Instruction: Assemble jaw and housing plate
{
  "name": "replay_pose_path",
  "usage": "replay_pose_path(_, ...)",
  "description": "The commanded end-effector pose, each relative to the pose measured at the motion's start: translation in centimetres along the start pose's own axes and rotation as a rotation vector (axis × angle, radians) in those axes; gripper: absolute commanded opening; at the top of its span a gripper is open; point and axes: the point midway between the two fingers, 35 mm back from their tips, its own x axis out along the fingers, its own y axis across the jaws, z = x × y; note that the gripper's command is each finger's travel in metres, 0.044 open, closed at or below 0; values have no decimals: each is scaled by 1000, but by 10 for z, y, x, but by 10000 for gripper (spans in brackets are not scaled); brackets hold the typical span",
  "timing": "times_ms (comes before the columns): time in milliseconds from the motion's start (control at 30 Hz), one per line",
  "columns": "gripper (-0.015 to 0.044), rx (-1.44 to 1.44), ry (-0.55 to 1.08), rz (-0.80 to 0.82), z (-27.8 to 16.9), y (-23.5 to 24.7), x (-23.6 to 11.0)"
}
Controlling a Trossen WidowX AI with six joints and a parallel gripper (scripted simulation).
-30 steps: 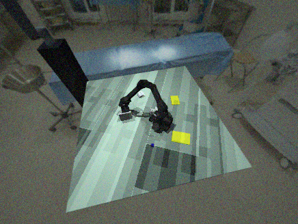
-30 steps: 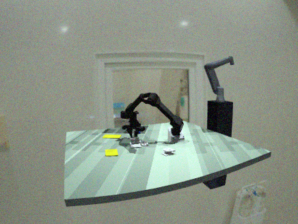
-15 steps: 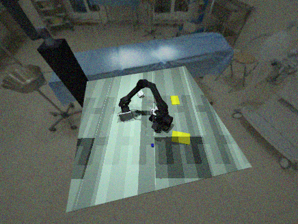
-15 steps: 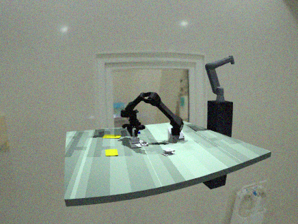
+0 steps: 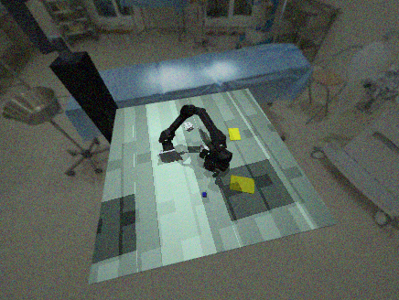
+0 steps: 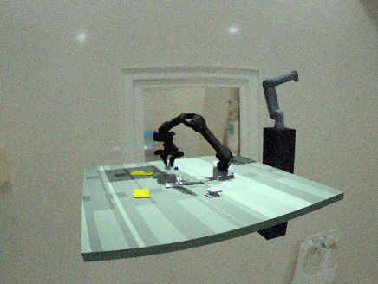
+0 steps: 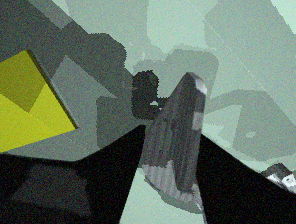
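My gripper [image 5: 216, 175] [image 6: 170, 166] [image 7: 168, 133] is shut on a grey ribbed jaw, seen in the wrist view [image 7: 175, 142] between the two black fingers. The jaw hangs above the table top, with its pale edge to the right. A low white and grey part [image 6: 173, 184] lies in front of the gripper in the exterior view. A smaller white part [image 5: 188, 126] [image 6: 213, 191] lies farther off, beyond the arm in the top view. These views are too coarse to show which part carries the pins and which is the housing plate. Pins, stubs and gear teeth cannot be made out.
One yellow square [image 5: 242, 184] [image 6: 142, 173] lies near the gripper, another [image 5: 234, 133] [image 6: 141, 193] farther away. A small blue cube [image 5: 204, 195] [image 6: 176, 168] lies near the gripper. White fragments [image 7: 287, 181] show at the wrist view's right edge. Dark shadows cross the patterned table.
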Motion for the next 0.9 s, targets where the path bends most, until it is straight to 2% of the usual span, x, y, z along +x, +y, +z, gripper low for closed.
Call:
replay_pose_path(0,134,-6,-3,4,0,0,-12)
replay_pose_path(233,134,-19,-3,4,-1,-2,-20)
replay_pose_path(867,134,-391,-3,3,-18,-25,-24)
